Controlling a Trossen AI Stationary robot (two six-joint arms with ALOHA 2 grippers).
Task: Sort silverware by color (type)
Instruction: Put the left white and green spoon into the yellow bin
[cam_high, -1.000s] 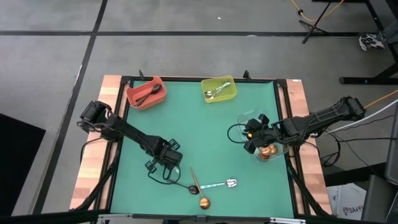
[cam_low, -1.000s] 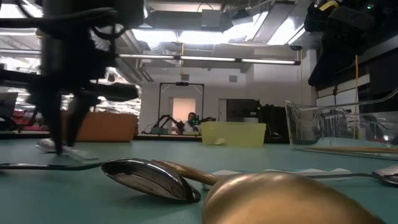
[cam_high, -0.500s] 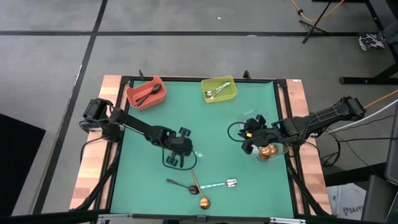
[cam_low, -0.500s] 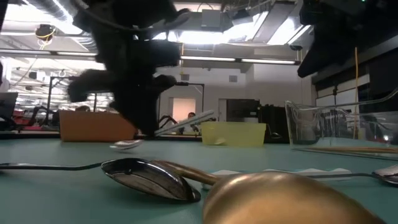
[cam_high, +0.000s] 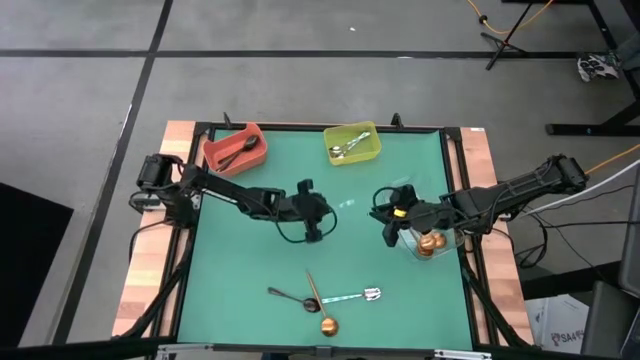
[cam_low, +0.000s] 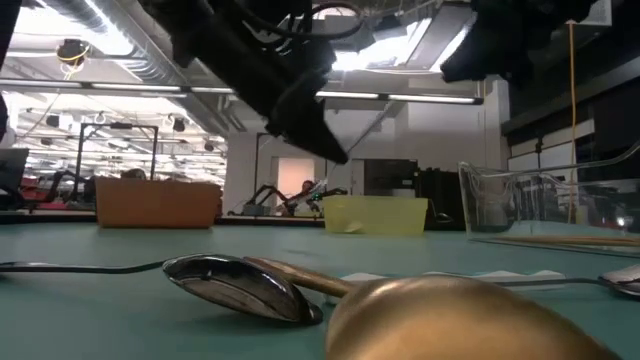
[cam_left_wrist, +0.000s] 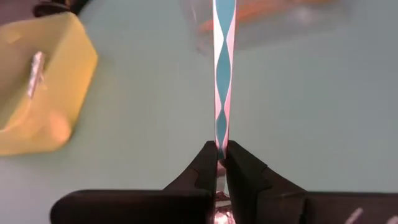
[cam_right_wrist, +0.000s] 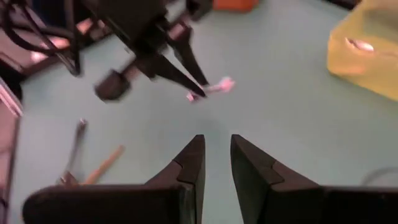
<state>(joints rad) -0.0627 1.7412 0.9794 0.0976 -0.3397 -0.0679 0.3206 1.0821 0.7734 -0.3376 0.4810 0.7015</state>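
My left gripper (cam_left_wrist: 221, 148) hangs over the middle of the green mat (cam_high: 240, 310), shut on a shiny silver spoon (cam_left_wrist: 222, 74). The right wrist view shows it from the front, left gripper (cam_right_wrist: 189, 87) with the spoon (cam_right_wrist: 216, 86) sticking out. My right gripper (cam_right_wrist: 216, 146) floats beside the clear bin (cam_high: 440, 215), narrowly open with nothing between its fingers. Near the front edge a black spoon (cam_high: 288, 295), a copper-gold spoon (cam_high: 322, 312) and a silver piece (cam_high: 355, 296) lie flat on the mat. My left gripper pinches the silver spoon's slim handle (cam_left_wrist: 221, 138) between its two fingertips. The spoon juts out on both sides of the tips, across the fingers, which slant downward toward the table's right. The spoon is lifted clear of the mat.
A red bin (cam_high: 235, 150) with a black spoon stands at the far left and a yellow-green bin (cam_high: 352, 143) with silver pieces at the far middle. The clear bin at the right holds copper-gold spoons (cam_high: 430, 243). Bare mat lies between the two grippers.
My left gripper has risen from the near-left part of the mat and swung toward the far right, to the middle of the table, rolling its wrist. The silver spoon, whose bowl lay on the mat, has come up clear with it. My right gripper has tipped up slightly.
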